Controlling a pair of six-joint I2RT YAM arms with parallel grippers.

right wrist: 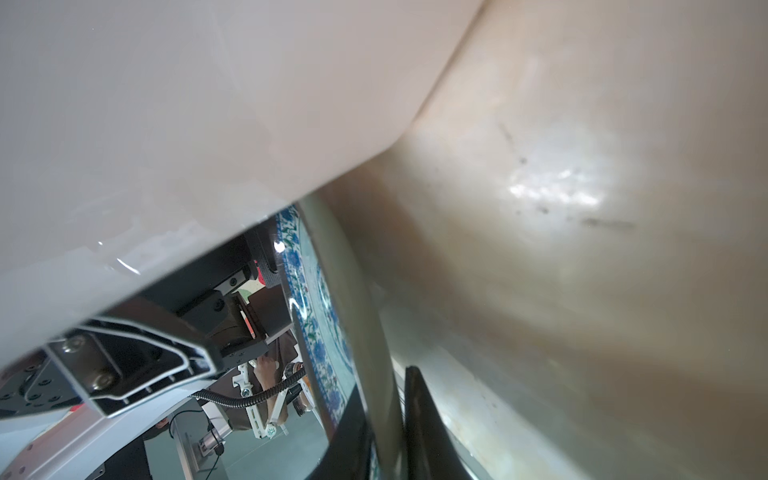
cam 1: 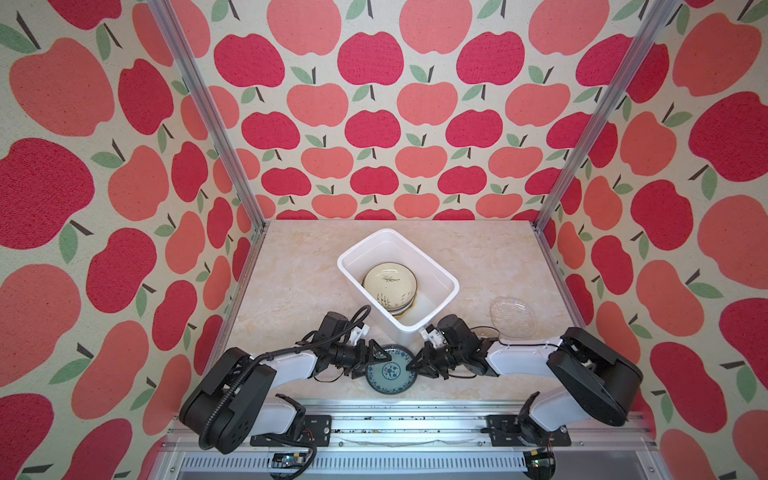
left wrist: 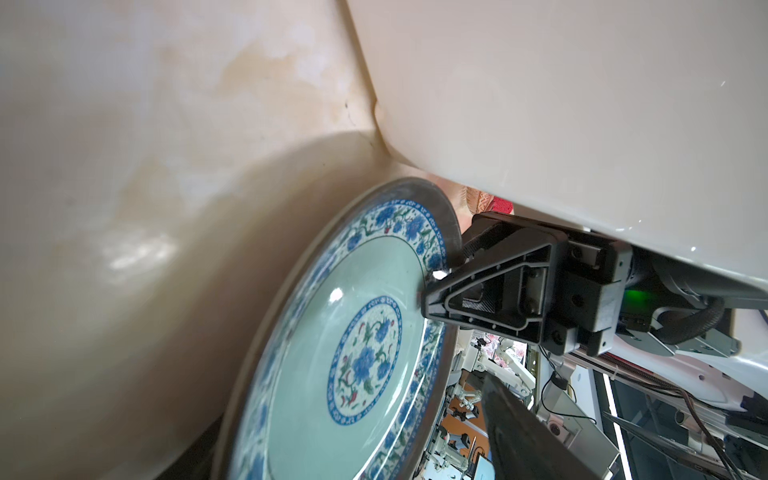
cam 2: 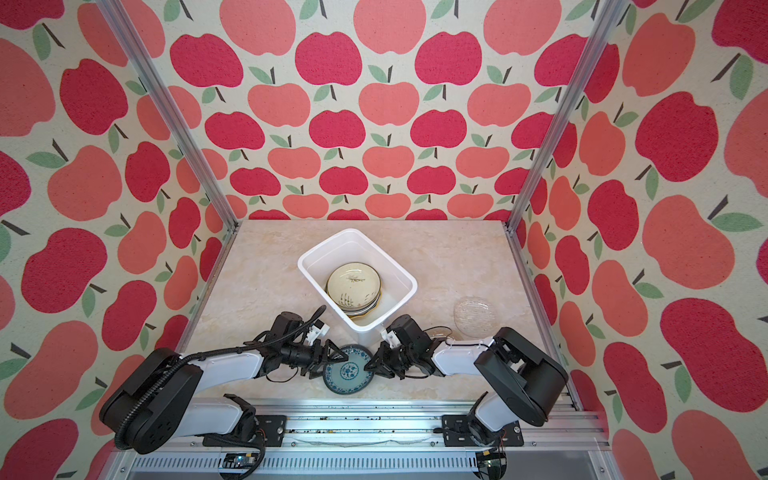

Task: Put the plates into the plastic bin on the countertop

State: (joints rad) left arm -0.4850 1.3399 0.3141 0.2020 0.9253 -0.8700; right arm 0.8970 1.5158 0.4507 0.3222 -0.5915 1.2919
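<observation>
A blue-patterned plate (cam 1: 390, 372) (cam 2: 347, 372) is held up above the front of the countertop (cam 1: 291, 291), just before the white plastic bin (cam 1: 411, 326) (cam 2: 365, 324). My right gripper (cam 1: 411, 365) (right wrist: 386, 436) is shut on its right rim, one finger above and one below. My left gripper (cam 1: 374, 361) (cam 2: 332, 357) stands open at the plate's left rim; in the left wrist view one finger (left wrist: 523, 436) shows apart from the plate (left wrist: 353, 332). In the bin sits a stack of plates topped by a cream one (cam 1: 390, 284). A clear glass plate (cam 1: 513, 318) lies right of the bin.
The bin stands turned at an angle in the middle of the countertop, its near corner close to both wrists. Apple-print walls and aluminium rails (cam 1: 249, 266) close in the sides and back. A metal rail (cam 1: 395, 419) carrying the arm bases runs along the front.
</observation>
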